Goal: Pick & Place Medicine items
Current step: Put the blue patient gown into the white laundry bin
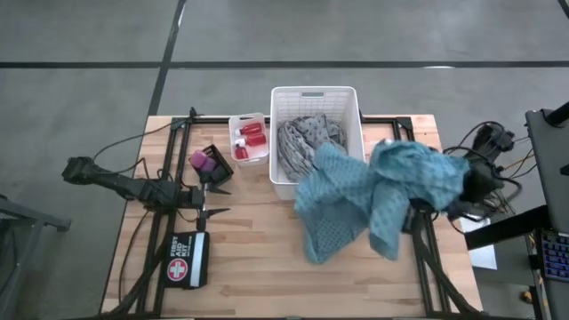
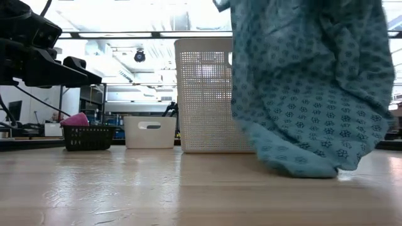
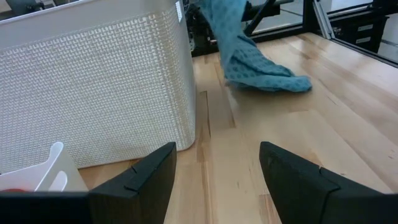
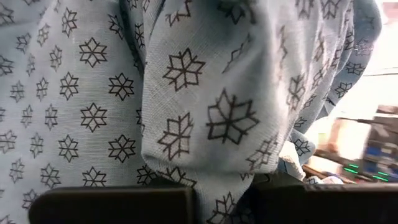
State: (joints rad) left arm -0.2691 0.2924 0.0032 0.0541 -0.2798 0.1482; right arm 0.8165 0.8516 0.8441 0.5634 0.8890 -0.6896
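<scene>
With your right gripper (image 4: 217, 193) clamped on the teal star-patterned cloth (image 1: 373, 200), lift its trailing hem clear above the tall white woven basket (image 1: 315, 96) before lowering.

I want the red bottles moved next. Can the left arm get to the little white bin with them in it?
Probably yes. The left gripper is open and empty, and the small white bin with the red bottles sits just ahead, uncovered. Only the black basket stands between; the teal cloth hangs farther right.
</scene>
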